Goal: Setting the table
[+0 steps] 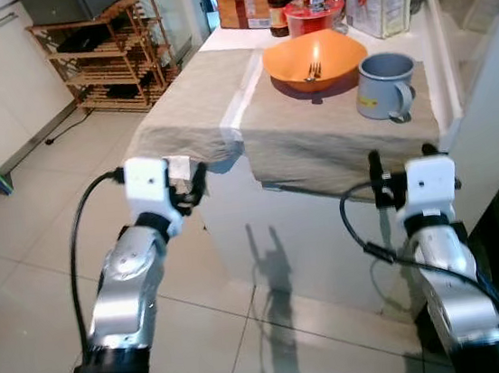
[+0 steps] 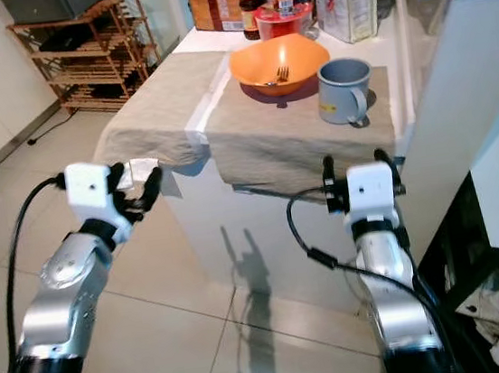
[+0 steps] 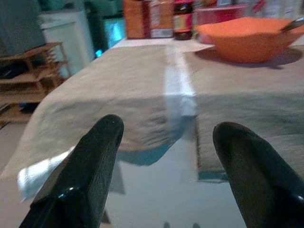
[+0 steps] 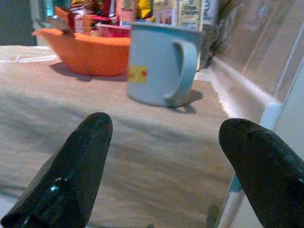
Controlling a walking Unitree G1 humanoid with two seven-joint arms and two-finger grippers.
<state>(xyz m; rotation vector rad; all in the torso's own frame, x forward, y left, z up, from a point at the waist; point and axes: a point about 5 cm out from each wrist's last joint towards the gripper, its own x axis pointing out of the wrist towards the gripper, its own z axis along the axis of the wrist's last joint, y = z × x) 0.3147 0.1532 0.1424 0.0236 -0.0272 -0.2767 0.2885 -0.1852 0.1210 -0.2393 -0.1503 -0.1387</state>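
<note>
Approach step — left gripper point(image 1: 188, 187) and right gripper point(image 1: 402, 166) hovered spread, empty; next move: grasp mug point(image 1: 386, 85).

Head views bright, sharp; my arm shadows fall on tile floor point(image 1: 268, 266). Wrist views dimmer, bluish cast; my near fingers point(image 3: 85, 175) soft, out of focus.
</note>
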